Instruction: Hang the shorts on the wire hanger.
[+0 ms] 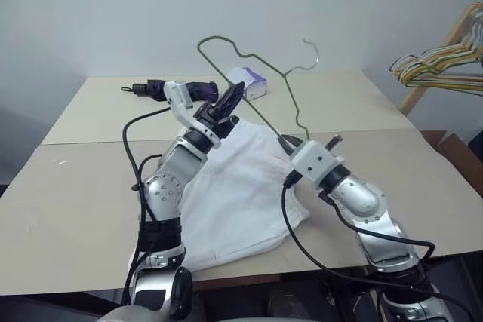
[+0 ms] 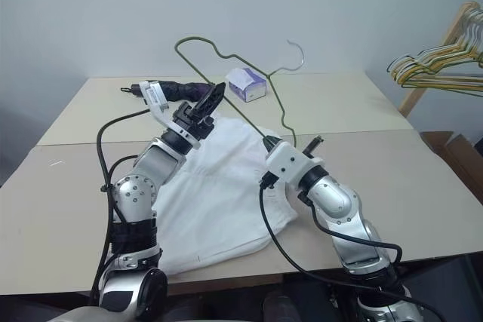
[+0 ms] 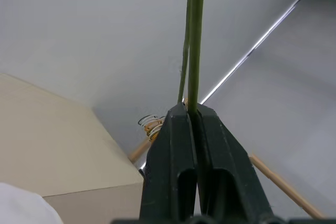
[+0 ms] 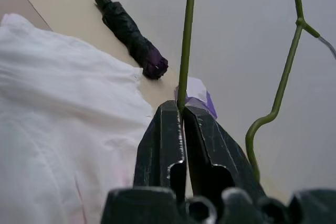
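The thin olive-green metal wire hanger [image 1: 256, 58] stands in the air above the middle of the frame in the head views, its hook [image 1: 311, 54] toward the upper right. Both arms hold it. The left gripper [image 1: 229, 102], just left of centre, has its two black fingers [image 3: 178, 145] pressed together on the wire, which rises straight out between their tips in the left wrist view. The right gripper [image 1: 289, 143], just right of centre, also has the wire between its black fingers [image 4: 164, 135], which stand close on it with a narrow slit between them.

The large white soft cloth shorts [image 1: 234, 201] lie rumpled on the beige table [image 1: 75, 209], in the lower middle of the frame, beneath both forearms and reaching to the near edge.

At the far side of the table, upper centre, a folded dark purple-black umbrella [image 1: 162, 90] lies beside a small white-and-purple tissue box [image 1: 247, 81]. No lettering on the box can be read. At the upper right edge, a bunch of yellow, green and pink hangers [image 1: 441, 65] hangs from a wooden rack [image 1: 445, 43].
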